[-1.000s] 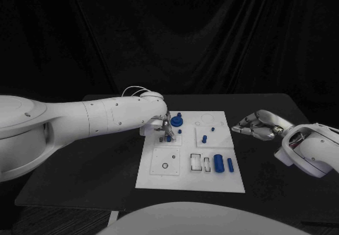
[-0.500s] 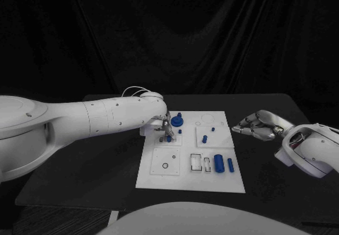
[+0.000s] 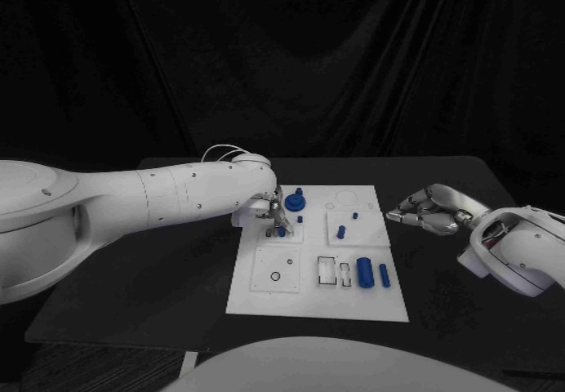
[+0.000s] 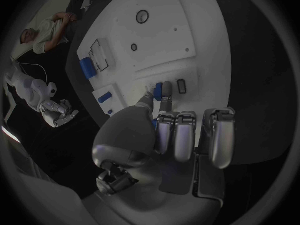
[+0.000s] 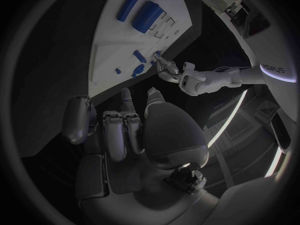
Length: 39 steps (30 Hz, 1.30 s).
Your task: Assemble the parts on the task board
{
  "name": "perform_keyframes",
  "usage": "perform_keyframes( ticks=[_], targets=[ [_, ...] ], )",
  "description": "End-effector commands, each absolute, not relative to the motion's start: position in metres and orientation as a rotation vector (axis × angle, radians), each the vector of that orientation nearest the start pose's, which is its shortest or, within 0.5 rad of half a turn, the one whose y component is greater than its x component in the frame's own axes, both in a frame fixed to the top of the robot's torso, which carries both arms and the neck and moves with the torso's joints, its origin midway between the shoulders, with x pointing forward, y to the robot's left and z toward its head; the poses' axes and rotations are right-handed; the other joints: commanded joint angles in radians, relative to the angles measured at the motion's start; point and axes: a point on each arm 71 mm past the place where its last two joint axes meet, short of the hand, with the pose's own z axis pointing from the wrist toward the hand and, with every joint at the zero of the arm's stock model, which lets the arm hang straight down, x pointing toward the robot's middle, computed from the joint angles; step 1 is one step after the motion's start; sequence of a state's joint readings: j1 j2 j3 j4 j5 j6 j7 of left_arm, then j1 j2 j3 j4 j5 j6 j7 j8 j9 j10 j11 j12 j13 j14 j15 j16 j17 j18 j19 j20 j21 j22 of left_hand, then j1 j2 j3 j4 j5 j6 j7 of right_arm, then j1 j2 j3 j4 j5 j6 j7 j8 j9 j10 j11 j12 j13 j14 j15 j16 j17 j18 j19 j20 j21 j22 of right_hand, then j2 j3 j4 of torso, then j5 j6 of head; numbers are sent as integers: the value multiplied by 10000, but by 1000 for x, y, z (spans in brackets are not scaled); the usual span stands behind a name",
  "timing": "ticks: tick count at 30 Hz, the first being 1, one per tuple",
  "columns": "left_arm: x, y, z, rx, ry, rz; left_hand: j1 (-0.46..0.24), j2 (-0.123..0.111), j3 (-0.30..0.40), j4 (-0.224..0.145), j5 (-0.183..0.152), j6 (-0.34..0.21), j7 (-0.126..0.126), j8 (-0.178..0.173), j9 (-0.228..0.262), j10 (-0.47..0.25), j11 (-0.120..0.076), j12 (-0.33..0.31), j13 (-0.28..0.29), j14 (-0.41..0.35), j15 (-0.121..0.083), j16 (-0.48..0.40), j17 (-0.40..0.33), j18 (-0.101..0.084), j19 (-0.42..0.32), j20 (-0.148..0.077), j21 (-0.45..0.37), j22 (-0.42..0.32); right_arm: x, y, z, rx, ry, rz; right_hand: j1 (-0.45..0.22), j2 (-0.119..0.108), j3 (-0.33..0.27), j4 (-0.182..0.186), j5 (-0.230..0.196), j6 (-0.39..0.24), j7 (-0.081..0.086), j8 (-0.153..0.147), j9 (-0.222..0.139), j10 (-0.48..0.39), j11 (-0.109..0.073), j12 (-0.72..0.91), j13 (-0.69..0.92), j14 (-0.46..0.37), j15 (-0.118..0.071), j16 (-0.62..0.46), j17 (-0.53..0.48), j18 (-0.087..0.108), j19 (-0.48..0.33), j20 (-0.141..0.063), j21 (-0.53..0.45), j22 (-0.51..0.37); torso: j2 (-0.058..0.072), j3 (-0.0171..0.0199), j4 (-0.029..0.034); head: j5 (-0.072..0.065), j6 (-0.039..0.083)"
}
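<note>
My left hand [image 3: 272,214] is down over the far left part of the white board [image 3: 318,286], pinching a small blue peg [image 4: 159,90] between thumb and fingertip right at a slot there. My right hand [image 3: 426,209] hovers off the board's right edge above the black counter [image 3: 153,278], fingers curled in on nothing, while more blue pieces, among them a fat cylinder [image 3: 365,273], lie on the board.

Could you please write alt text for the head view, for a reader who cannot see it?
The robot's left hand pinches a small blue part at the upper left of a white task board on a black table. Its right hand hovers curled beside the board's right edge, holding nothing. More blue parts lie on the board.
</note>
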State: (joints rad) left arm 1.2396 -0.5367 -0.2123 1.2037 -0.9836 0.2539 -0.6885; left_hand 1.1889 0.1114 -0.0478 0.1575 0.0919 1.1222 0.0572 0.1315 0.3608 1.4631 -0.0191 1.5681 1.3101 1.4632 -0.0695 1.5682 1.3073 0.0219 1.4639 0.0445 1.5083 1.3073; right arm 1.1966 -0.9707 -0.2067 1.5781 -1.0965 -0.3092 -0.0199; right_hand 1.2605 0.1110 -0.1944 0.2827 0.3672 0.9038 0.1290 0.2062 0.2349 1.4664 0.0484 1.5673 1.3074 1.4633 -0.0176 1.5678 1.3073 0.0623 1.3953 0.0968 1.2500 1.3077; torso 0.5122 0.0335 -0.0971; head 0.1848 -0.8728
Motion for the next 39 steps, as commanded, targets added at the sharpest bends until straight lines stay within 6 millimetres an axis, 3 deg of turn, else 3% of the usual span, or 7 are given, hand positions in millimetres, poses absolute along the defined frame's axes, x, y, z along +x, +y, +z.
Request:
perform_keyframes(
  ticks=[1, 17, 20, 21, 25, 32, 39],
  targets=[
    [498, 169, -289, -1348, 25770, -909, -139, -22, 14, 81, -47, 0, 56, -31, 2, 1077, 64, 27, 2607, 1075, 24, 26, 2635, 40, 426, 2, -41, 1742, 444, -251, -245, 1665, 19260, 7441, 100, -9, -53, 22, 22, -66, -10, 24, -13, 1044, 38, 35, 2634, 1075, 53, 30, 2635, 156, -41, 6, -55, 1588, 0, -1, -1, -4, 2],
    [498, 169, -289, -1289, 25840, -893, -153, -106, -10, 187, -234, 334, -70, 243, 252, 1077, -25, 27, 2607, 1075, -32, 26, 2635, 37, 447, -29, -40, 1769, 444, -252, -246, 1671, 19304, 7413, 93, -7, -64, 31, 13, -66, -10, 25, -14, 1044, 39, 35, 2634, 1075, 53, 30, 2635, 157, -41, 6, -58, 1587, 1, 3, -3, -6, 2],
    [498, 169, -289, -1274, 25848, -904, 68, -145, 97, 57, 171, 348, -149, 414, 491, 1077, -101, 27, 2607, 1075, -102, 26, 2635, 37, 451, -94, -46, 1776, 444, -252, -246, 1671, 19338, 7401, 93, -7, -64, 31, 13, -66, -10, 25, -14, 1044, 39, 35, 2634, 1075, 53, 30, 2635, 157, -41, 6, -58, 1587, 0, 3, -1, 1, 2],
    [498, 169, -289, -1266, 25853, -907, 181, -165, 161, -20, 444, 334, -178, 481, 597, 1077, -126, 27, 2607, 1075, -124, 26, 2635, 35, 458, -119, -44, 1786, 444, -251, -246, 1670, 19348, 7398, 93, -7, -64, 31, 13, -66, -10, 25, -14, 1044, 39, 35, 2634, 1075, 53, 30, 2635, 157, -41, 6, -58, 1587, -1, 2, -3, -1, 2],
    [498, 168, -289, -1242, 25867, -920, 282, -207, 238, -102, 734, 336, -225, 614, 790, 1077, -166, 27, 2607, 1075, -159, 26, 2635, 34, 461, -153, -49, 1791, 444, -251, -247, 1670, 19362, 7394, 84, -2, -76, 41, 0, -65, -10, 27, -14, 1044, 39, 35, 2634, 1075, 53, 30, 2635, 158, -43, 6, -66, 1585, -1, 4, 0, 2, 2],
    [499, 167, -289, -1233, 25838, -1021, 542, -311, 552, -340, 1663, 163, -292, 834, 1230, 1077, -233, 27, 2607, 1075, -222, 26, 2635, 36, 462, -221, -69, 1798, 444, -252, -247, 1679, 19369, 7382, 83, 1, -80, 43, -2, -62, -11, 29, -14, 1044, 39, 35, 2634, 1075, 53, 30, 2635, 158, -43, 6, -68, 1584, 0, 4, 1, -14, 2],
    [500, 165, -289, -1287, 25711, -1238, 616, -392, 805, -451, 2129, -8, -276, 845, 1389, 1077, -226, 27, 2607, 1075, -221, 26, 2635, 39, 454, -228, -89, 1794, 444, -252, -247, 1698, 19385, 7355, 84, 3, -83, 43, -3, -59, -12, 32, -13, 1044, 38, 35, 2634, 1075, 53, 30, 2635, 161, -50, 6, -81, 1580, 0, 0, -7, -14, 2]
  ],
)
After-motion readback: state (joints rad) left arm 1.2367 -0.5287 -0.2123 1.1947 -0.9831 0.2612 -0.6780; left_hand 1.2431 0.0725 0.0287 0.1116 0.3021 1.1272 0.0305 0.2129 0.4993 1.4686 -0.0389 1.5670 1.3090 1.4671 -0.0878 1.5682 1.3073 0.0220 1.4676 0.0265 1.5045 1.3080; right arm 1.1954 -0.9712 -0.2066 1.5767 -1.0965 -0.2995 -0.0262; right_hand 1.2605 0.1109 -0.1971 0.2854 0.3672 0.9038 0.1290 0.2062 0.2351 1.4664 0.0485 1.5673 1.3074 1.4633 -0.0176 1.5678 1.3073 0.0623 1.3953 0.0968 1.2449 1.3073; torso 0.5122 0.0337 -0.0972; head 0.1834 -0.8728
